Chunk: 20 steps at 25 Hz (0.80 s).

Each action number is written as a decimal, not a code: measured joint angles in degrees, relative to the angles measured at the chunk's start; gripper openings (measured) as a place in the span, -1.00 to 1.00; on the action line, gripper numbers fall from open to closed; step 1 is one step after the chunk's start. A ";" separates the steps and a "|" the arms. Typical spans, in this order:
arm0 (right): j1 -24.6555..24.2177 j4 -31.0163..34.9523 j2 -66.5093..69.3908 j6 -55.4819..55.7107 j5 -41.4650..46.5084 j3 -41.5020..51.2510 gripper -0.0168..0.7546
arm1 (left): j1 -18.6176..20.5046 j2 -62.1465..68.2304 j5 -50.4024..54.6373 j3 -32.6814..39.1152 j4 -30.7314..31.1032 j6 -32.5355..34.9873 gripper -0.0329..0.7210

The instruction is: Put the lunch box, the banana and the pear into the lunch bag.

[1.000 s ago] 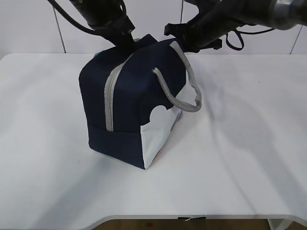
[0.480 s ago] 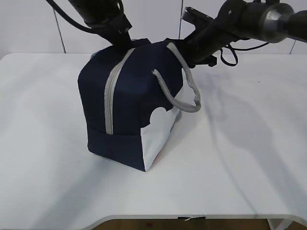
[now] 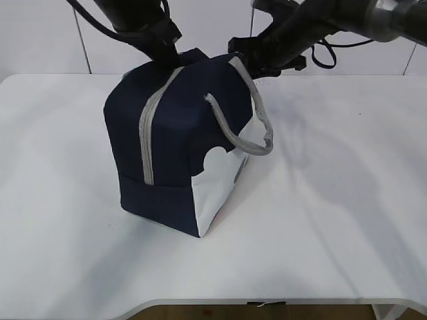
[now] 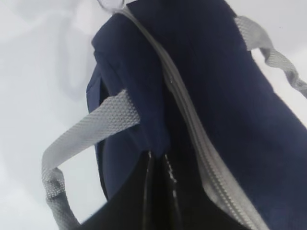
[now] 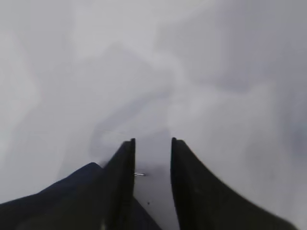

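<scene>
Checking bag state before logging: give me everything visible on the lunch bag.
The lunch bag is a boxy navy fabric bag standing upright on the white table, left of centre. A grey zipper runs over the top and down the near face, and looks closed. Grey webbing handles hang loose; a white scalloped panel covers the lower right corner. The left gripper is shut, pinching fabric at the top. The contents are hidden.

Bright, even light falls from above; soft arm shadows spread across the white desk (image 3: 347,220) right of the bag (image 3: 177,153). Both wrist views are soft and hazy, the right one nearly washed-out grey.
</scene>
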 joint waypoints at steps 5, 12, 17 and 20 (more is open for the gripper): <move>-0.12 -0.37 -0.85 -0.13 2.67 -4.43 0.16 | 0.00 0.00 -0.09 0.00 2.95 -6.26 -0.73; -0.12 -6.64 -6.49 -1.70 14.56 -11.76 0.25 | 0.00 -1.54 0.96 0.00 4.14 -10.79 0.22; -0.12 -10.24 -10.36 -3.14 26.41 -15.48 0.25 | 0.00 -5.18 3.07 -0.70 6.96 -13.93 0.15; -0.21 -11.37 -12.40 -3.36 27.61 -15.71 0.25 | 0.00 -7.03 3.34 -0.70 8.38 -16.38 0.06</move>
